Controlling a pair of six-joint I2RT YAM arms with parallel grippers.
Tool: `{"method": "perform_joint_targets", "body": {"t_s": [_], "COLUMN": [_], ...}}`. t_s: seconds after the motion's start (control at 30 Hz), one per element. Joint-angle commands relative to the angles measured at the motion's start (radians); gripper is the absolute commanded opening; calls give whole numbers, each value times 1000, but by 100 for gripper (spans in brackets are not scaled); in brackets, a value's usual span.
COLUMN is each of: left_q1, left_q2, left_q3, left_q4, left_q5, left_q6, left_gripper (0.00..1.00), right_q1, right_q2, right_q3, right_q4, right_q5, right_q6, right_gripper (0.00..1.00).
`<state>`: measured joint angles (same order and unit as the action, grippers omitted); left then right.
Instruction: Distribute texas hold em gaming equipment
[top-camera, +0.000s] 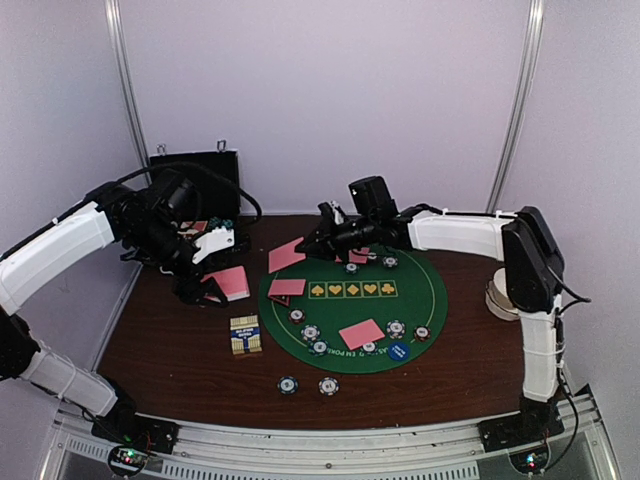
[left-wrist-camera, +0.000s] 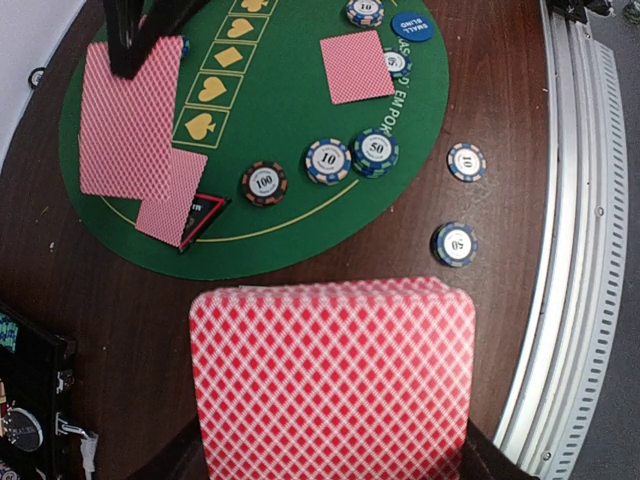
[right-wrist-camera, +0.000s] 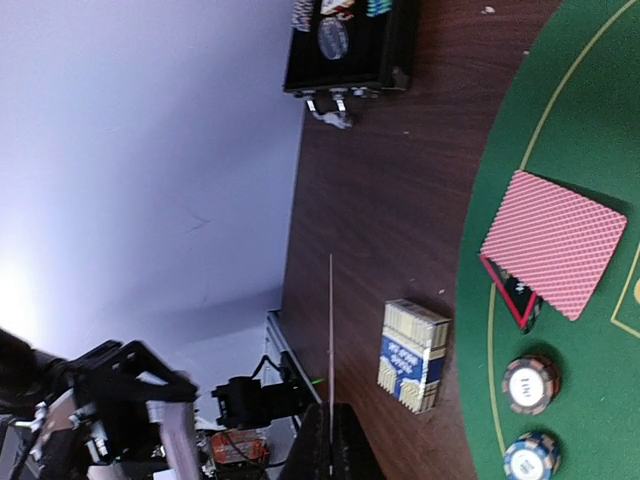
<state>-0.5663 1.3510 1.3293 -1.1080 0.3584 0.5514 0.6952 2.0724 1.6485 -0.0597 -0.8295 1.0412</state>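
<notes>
We see the left claw (top-camera: 212, 287) clenched on the slippery deck of pink-backed cards (left-wrist-camera: 330, 380), while the right claw (top-camera: 315, 242) pinches a thin, light, probably bendy single card (left-wrist-camera: 128, 130) by its edge.

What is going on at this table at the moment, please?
A poker game is being set out. The left gripper holds a deck of pink-backed cards beside the green mat. The right gripper is shut on a single card over the mat's far left part. Several cards and chips already lie on the mat, and two chips sit on the bare table near it.
</notes>
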Motion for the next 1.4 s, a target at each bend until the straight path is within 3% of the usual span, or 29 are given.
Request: {"method": "perform_joint_targets", "body": {"t_s": [0.0,0.27,0.53,0.83,0.97,1.13,1.37], "left_q1": [3,3,3,3,3,3,3], "left_q2": [-29,-36,-37,-37,-37,-37,-34], "left_q3": [-8,-16,-24,-21,-21,-19,-15], "left_q4": [24,25,25,25,25,24,25], "left_q5": [13,19,24,27,30,28,30], "left_q6": [10,10,10,9,8,7,7], "left_gripper": [0,0,0,0,0,0,0], "right_q1": [6,9,14,15,15,15,18], "right_q2": [132,354,438,414,373,304,134], "right_q3": [108,292,382,386,386,371,224], "right_q4": [-118,-113,-142,-226,-286,-363,-306], "right_q5": [84,124,141,163,194,240,263], "right_q6": [-110,-87,-81,-136,-185,-245,-270], "right_gripper": [0,0,0,30,35,49,63]}}
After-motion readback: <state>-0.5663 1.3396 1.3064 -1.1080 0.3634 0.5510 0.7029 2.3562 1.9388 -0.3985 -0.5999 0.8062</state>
